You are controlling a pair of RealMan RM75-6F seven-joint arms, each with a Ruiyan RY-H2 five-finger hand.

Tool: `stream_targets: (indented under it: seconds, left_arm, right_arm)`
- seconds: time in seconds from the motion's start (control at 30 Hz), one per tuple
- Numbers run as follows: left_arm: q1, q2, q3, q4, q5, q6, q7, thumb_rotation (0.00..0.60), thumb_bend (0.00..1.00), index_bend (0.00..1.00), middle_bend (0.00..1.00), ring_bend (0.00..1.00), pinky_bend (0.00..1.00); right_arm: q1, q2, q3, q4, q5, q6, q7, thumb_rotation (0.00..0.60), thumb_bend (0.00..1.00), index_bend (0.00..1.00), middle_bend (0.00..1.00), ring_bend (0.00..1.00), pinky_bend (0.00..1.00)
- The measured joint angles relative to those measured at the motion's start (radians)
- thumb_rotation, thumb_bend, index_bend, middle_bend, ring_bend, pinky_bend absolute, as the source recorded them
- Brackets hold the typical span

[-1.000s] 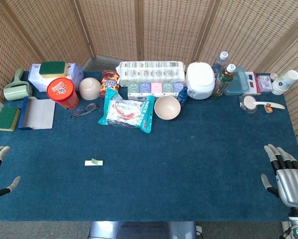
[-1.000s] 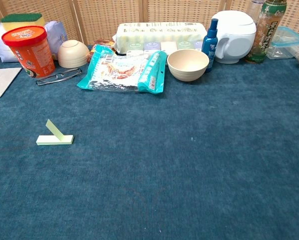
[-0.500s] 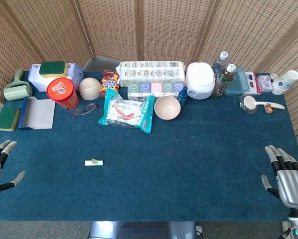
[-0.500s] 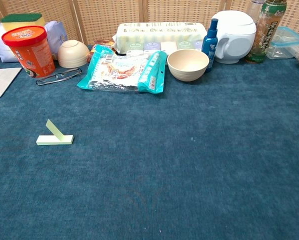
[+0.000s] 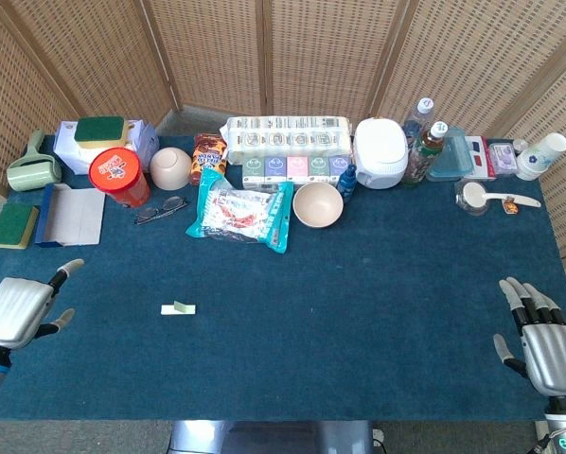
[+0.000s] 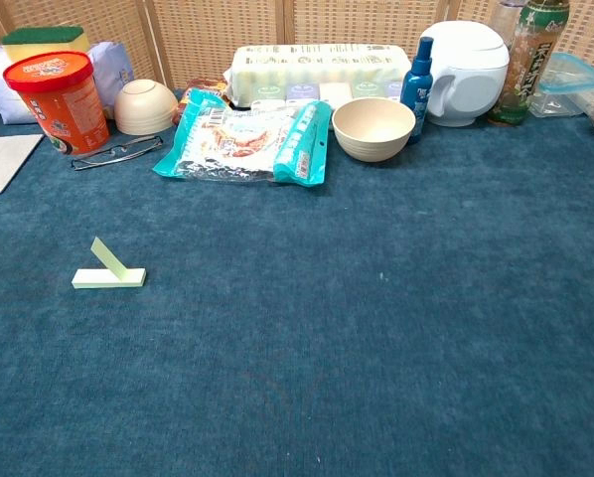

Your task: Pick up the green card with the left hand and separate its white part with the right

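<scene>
Lying untouched on the blue bench cloth, the green card [image 5: 178, 308] sits lower left of centre in the head view, left-middle in the chest view [image 6: 109, 272]. One flap tilts up off the flat strip; which piece counts as the white part I cannot tell for sure, the flat end looks paler in the head view.

Left hand [image 5: 20, 309] at lower left edge of frame, back of the hand up, fingers [image 5: 69, 268] half open and released, holding nothing. It is apart from the card, with bare cloth between them. Right hand [image 5: 542, 346] at lower right corner, fingers [image 5: 520, 295] spread and empty, well apart from the card, on the far side of the bench. Neither hand shows in the chest view.

Progress: nothing done yet as far as visible. Card not picked up, white part not separated. Left to do: reach, pinch card with left, lift, bring right across, pull the white piece off.

Room: wide open cloth around the card on all sides. Nearest clutter is above it in frame: glasses [image 5: 160, 209], snack bag [image 5: 240, 212], red tub [image 5: 118, 176], all well clear. Grey folder [image 5: 73, 214] with sponge [image 5: 13, 225] at upper left of the left hand, near but not in the path. Bench front edge [image 5: 264, 419] runs along the bottom, below the card. The thin card lying flat looks awkward to pinch; the raised flap is probably the easier hold.
</scene>
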Motion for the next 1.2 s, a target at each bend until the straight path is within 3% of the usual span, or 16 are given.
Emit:
stream_targets:
  seconds: [0.57, 1.2]
  left_arm:
    - [-0.098, -0.079, 0.002, 0.008, -0.106, -0.158, 0.059, 0.600, 0.25, 0.32, 0.96, 1.00, 1.00]
    - [-0.186, -0.217, 0.003, 0.072, -0.211, -0.245, 0.166, 0.600, 0.29, 0.39, 0.97, 1.00, 1.00]
  right_arm:
    - [-0.007, -0.010, -0.002, 0.015, 0.005, 0.004, 0.020, 0.600, 0.40, 0.00, 0.12, 0.10, 0.18]
    - [-0.004, -0.029, -0.003, 0.043, 0.022, -0.017, 0.043, 0.600, 0.40, 0.00, 0.12, 0.10, 0.18]
